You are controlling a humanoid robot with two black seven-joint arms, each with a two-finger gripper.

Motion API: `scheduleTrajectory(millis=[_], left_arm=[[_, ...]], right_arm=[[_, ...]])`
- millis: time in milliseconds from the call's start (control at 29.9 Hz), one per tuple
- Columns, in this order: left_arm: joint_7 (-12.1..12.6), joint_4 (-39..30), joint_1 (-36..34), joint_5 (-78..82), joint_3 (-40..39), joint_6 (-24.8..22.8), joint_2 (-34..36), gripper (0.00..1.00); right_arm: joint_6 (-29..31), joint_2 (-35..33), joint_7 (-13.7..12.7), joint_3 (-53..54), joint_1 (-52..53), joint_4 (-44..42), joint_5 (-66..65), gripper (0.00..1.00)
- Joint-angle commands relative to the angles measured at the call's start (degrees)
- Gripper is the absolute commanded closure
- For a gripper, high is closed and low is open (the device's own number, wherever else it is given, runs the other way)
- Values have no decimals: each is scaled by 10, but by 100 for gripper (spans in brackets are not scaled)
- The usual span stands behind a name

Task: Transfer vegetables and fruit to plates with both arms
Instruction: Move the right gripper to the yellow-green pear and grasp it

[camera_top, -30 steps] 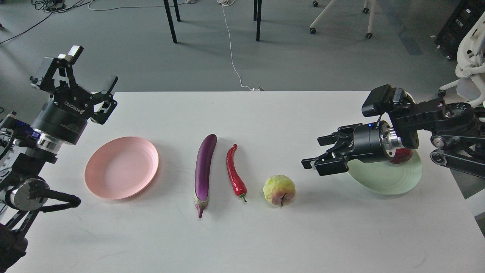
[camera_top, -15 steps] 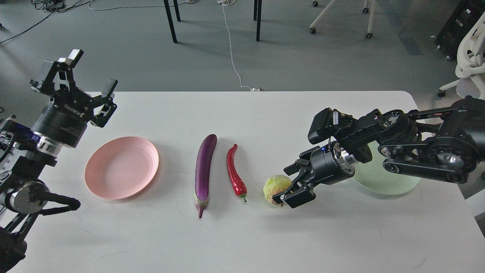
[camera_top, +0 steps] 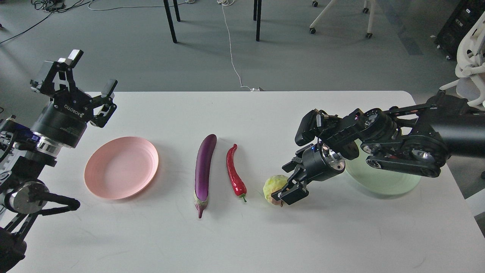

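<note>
The bumpy yellow-green fruit (camera_top: 273, 185) lies on the white table right of centre. My right gripper (camera_top: 285, 184) is low at its right side, open, with one finger behind the fruit and one in front. The pale green plate (camera_top: 382, 180) lies under my right arm; the pomegranate is hidden by that arm. The purple eggplant (camera_top: 204, 170) and the red chili pepper (camera_top: 235, 172) lie side by side at the table's middle. The pink plate (camera_top: 121, 167) is empty at the left. My left gripper (camera_top: 93, 72) is open and empty, raised above the table's far left corner.
The white table (camera_top: 242, 239) has its right edge just beyond the green plate. Beyond the far edge are black table legs (camera_top: 170, 21), a white cable (camera_top: 231, 49) on the grey floor and office chairs (camera_top: 468, 64) at the right.
My right gripper has swung left and down from over the green plate to the yellow-green fruit, closing in on its right side. The left arm has barely moved.
</note>
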Motion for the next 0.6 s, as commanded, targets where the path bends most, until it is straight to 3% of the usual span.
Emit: scheduleTrajectory(millis=[0,568], left_arm=[[0,0,0,0,0,-1,0,2],[0,0,0,0,-6,-1,-1,2]], right_arm=[[0,11,0,0,0,-10,1,2],[0,58,0,-19,-10,-56,2,2]])
